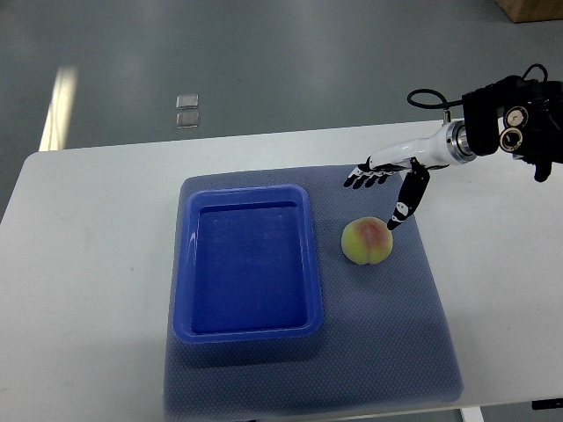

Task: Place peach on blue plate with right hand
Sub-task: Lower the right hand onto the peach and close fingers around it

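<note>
My right hand point(384, 180) reaches in over the worktop point(97, 255) from the right edge, the arm white at the wrist with black gear behind it. The fingers point(362, 178) are spread flat and apart, pointing away from the arm toward the far side of the plate, and they hold nothing. The thumb point(406, 202) hangs down separately, and its black tip is right at the upper right side of the peach; I cannot tell whether it touches the skin or stops just short.

The peach point(367, 240) sits on the grey mat point(400, 343), just beside the right wall of the plate and clear of it. It is pale yellow-green with a red blush on the side nearest my thumb.

The blue plate point(249, 333) is a deep rectangular tray with rounded corners, lying on the left part of the same mat. The mat reaches past the plate on every side, most of all to the right, where the peach rests.

Beyond the far edge of the worktop, up and left of the plate, two small pale squares point(186, 111) lie on the grey floor point(308, 61).
</note>
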`<act>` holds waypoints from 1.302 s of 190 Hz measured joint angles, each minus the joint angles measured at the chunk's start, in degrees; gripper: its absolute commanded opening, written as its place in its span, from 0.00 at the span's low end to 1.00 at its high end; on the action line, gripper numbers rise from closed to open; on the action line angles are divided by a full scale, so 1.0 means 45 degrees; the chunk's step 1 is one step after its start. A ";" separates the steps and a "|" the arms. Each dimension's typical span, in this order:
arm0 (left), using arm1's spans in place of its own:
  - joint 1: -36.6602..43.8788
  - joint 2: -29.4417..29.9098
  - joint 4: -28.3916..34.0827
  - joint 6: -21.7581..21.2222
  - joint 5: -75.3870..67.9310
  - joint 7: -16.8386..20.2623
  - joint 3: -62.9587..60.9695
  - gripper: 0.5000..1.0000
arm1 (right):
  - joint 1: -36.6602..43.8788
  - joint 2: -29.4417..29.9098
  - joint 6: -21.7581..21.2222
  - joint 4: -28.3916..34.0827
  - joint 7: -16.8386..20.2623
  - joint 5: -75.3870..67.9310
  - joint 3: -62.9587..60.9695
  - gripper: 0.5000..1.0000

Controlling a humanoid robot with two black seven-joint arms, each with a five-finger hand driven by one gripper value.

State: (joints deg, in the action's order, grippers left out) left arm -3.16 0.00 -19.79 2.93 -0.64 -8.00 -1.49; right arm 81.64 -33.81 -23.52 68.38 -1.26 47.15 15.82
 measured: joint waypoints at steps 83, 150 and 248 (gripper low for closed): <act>0.0000 0.0000 0.0009 0.0000 0.0027 0.0000 -0.0001 1.00 | -0.1343 0.0329 0.0934 -0.0059 -0.0298 0.0342 -0.0129 0.85; 0.0000 0.0000 0.0042 -0.0009 0.0047 0.0000 -0.0002 1.00 | -0.2216 0.0714 0.1915 -0.0210 -0.0307 0.0368 -0.0574 0.68; 0.0000 0.0000 0.0072 -0.0009 0.0047 0.0000 -0.0002 1.00 | -0.2732 0.0665 0.2315 -0.0343 -0.0459 0.1333 -0.0602 0.00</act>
State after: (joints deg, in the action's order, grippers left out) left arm -3.16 0.00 -19.46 2.89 -0.43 -8.00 -1.50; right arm 69.34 -30.82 -13.10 66.83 -3.33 53.15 13.11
